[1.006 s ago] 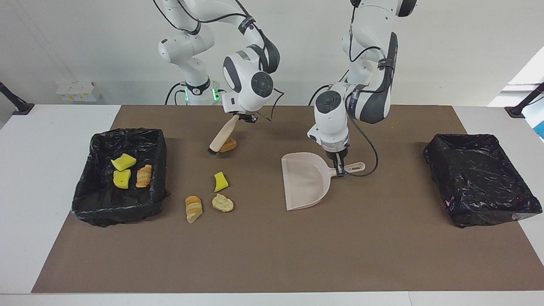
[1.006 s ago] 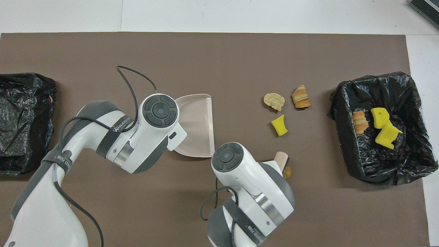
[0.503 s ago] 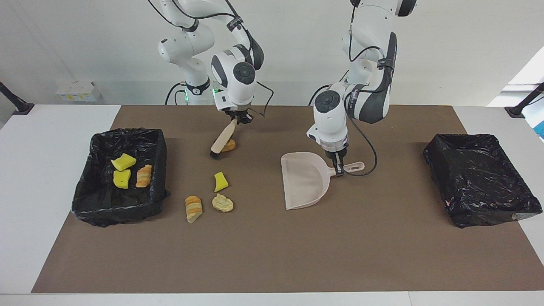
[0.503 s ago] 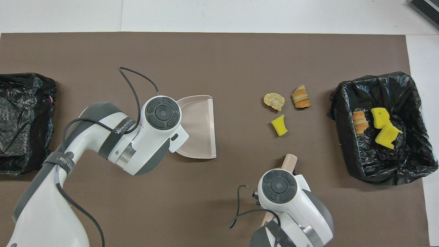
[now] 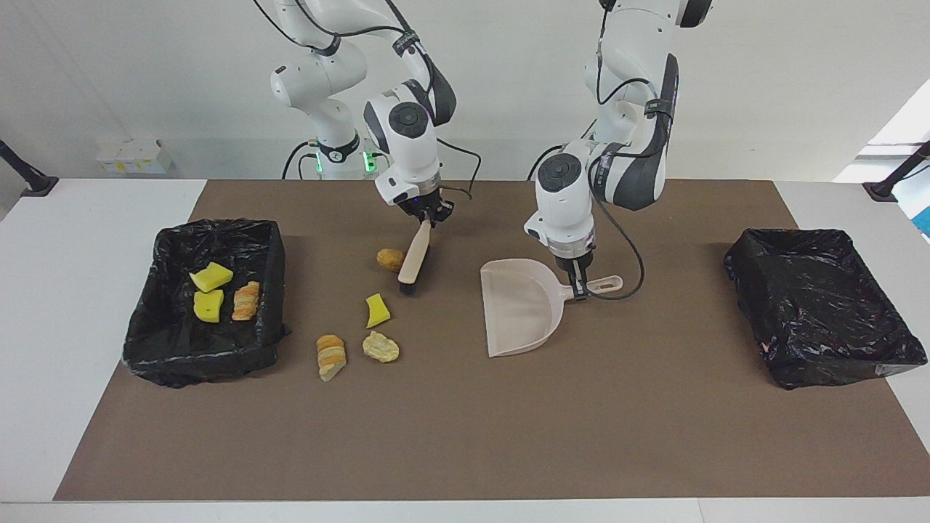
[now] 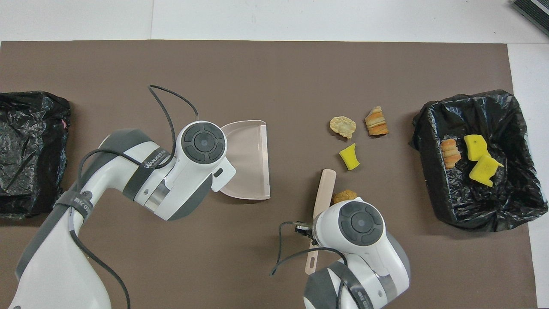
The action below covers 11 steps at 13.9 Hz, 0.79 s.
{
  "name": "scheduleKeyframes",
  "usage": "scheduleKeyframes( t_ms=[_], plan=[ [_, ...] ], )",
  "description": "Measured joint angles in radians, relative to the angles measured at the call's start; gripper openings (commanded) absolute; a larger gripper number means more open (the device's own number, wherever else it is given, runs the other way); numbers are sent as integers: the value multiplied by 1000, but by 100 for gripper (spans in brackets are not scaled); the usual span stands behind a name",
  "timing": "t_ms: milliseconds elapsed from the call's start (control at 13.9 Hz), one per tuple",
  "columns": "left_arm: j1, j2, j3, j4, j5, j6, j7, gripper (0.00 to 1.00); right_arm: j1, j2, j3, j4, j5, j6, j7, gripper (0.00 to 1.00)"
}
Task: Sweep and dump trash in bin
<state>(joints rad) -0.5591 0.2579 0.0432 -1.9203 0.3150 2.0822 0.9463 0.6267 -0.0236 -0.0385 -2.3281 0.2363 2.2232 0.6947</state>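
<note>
Holding: your right hand (image 5: 427, 216) pinches the brush (image 5: 414, 261) beside a brown scrap (image 5: 390, 257); left hand (image 5: 579, 289) pinches the dustpan (image 5: 519, 309) by its handle, open mat around both.

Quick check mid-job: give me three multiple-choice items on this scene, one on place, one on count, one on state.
1. The golden scrap nearest the robots lies:
A. in the dustpan
B. beside the brush
C. in a bin

2. Scraps on the mat:
A. two
B. seven
C. four

3. The left gripper is:
A. shut on the dustpan's handle
B. open over a bin
C. holding the brush

B: it sits by the brush head.
C: four lie outside the bin.
A: fingers clamp the dustpan handle.
</note>
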Motion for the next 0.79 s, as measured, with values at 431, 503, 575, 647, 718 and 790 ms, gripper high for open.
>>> scheduleKeyframes(
  t_ms=[431,503,575,647,718,790],
  plan=[
    [0,-3,0,-4,0,2,0,0,-50,68,-8,215,-17,-179,-61,0],
    [0,-3,0,-6,0,2,0,0,-79,67,-10,239,-71,-225,-68,0],
    [0,-4,0,-7,0,3,0,0,-111,66,-11,257,-130,-260,-81,0],
    [0,-5,0,-8,0,4,0,0,-140,66,-12,267,-185,-279,-112,0],
    [0,-6,0,-9,0,4,0,0,-170,66,-12,269,-238,-283,-160,0],
    [0,-7,0,-10,0,5,-1,0,-200,68,-13,271,-279,-284,-211,0]
  ],
)
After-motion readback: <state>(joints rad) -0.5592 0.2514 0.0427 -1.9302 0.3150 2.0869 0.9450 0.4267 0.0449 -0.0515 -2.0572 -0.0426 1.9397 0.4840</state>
